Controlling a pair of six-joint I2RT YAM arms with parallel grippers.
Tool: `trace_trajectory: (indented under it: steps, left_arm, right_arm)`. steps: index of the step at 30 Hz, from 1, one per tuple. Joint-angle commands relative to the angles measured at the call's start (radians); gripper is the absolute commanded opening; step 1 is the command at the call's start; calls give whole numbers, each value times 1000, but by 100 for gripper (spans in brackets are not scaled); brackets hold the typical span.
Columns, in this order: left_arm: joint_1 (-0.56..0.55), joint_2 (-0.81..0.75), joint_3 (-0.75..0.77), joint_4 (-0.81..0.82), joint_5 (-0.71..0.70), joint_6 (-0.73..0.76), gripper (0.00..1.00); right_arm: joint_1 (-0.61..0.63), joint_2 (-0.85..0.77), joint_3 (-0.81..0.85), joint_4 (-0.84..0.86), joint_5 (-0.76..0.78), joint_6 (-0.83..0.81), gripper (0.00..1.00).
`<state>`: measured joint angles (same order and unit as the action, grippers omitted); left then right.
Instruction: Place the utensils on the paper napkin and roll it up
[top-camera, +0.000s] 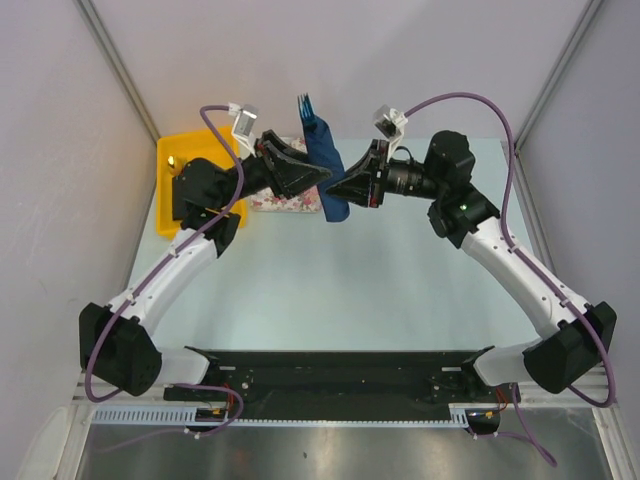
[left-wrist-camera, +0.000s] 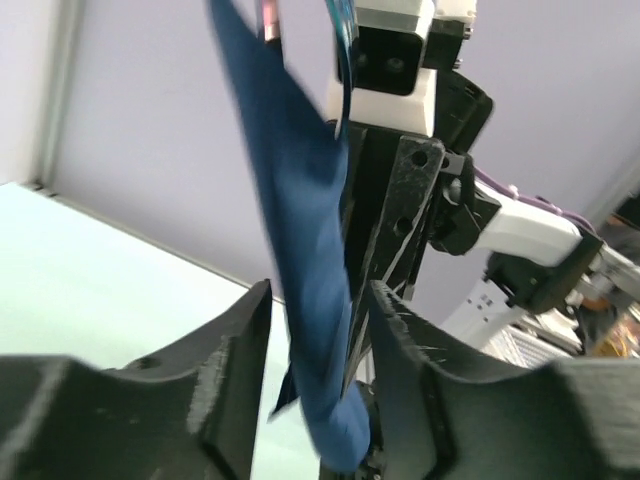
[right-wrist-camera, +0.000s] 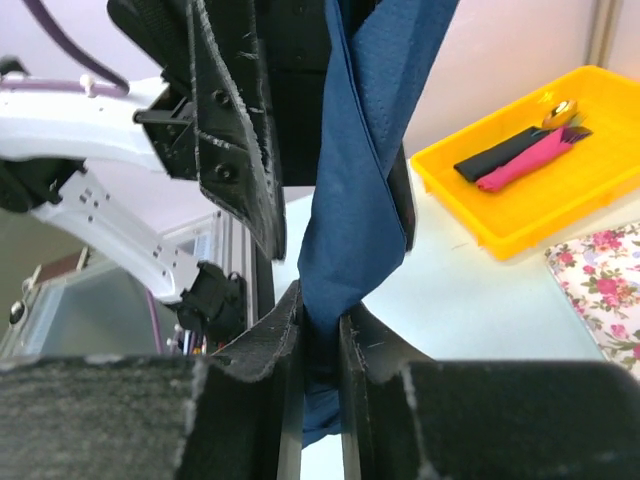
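Near tabletop open; at back, hanging paper napkin, floral mat and yellow tray (far left) obstruct

- No text, label, brand, number or sign can be read in any of the three views.
- The paper napkin shows only plain dark blue surface.
- The floral mat carries only a pattern of pink flowers, without letters.
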<state>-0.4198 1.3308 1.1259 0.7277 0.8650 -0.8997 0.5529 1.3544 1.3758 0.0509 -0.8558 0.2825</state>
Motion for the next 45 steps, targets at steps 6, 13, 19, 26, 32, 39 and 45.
trace_trajectory:
  steps: [6, 13, 19, 26, 32, 39, 45]
  left_arm:
    - [79, -41, -6, -57, -29, 4, 82]
    - [84, -18, -12, 177, 28, -156, 100]
    - [67, -12, 5, 196, 23, -186, 98]
    - [41, 13, 18, 145, -32, -237, 92]
    - [19, 13, 35, 182, -41, -248, 81]
    - [18, 8, 23, 210, -40, -245, 46]
    - [18, 7, 21, 214, -44, -225, 21]
  right_arm:
    - [-45, 9, 80, 259, 3, 178, 0]
    - [-39, 18, 78, 282, -15, 198, 0]
    - [-21, 29, 85, 287, -29, 193, 0]
    - [4, 37, 98, 293, -38, 179, 0]
    - [10, 37, 92, 279, -34, 166, 0]
    - [12, 45, 92, 256, -20, 145, 0]
    - [10, 45, 92, 241, -19, 138, 0]
